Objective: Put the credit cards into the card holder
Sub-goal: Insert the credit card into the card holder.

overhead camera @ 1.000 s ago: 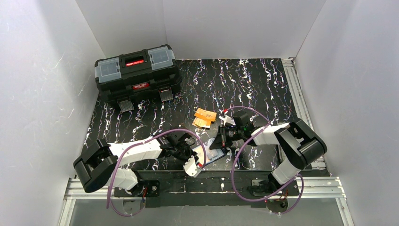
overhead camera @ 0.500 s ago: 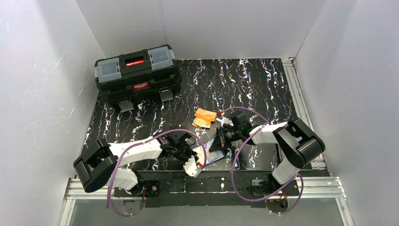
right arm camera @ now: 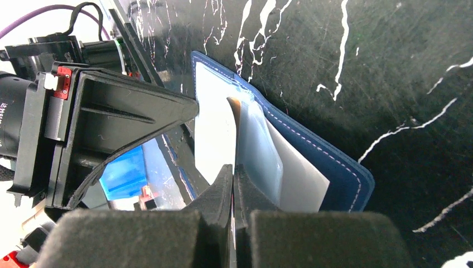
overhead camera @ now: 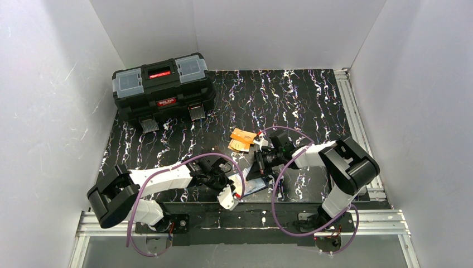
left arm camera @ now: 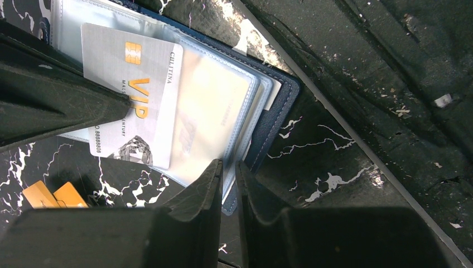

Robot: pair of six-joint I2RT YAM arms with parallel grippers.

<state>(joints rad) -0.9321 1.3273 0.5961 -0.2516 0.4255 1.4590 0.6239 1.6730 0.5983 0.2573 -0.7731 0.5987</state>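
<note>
The navy card holder (left arm camera: 279, 106) lies open near the table's front edge, its clear pockets facing up. My left gripper (left arm camera: 228, 173) is shut on the holder's pocket edge. A whitish-grey credit card (left arm camera: 134, 95) marked VIP is held over the open holder, not yet in a pocket. My right gripper (right arm camera: 233, 170) is shut on that card's edge, seen in the right wrist view against the holder (right arm camera: 329, 162). Two orange-yellow credit cards (overhead camera: 242, 139) lie loose on the table just behind both grippers. In the top view the grippers meet over the holder (overhead camera: 255, 186).
A big black toolbox (overhead camera: 163, 86) stands at the back left of the black marbled table. A metal rail (left arm camera: 357, 139) runs along the near edge, close to the holder. White walls enclose the table on three sides.
My right gripper has moved a little left toward the holder, carrying the whitish-grey card with it. The left arm and the holder have stayed where they were.
</note>
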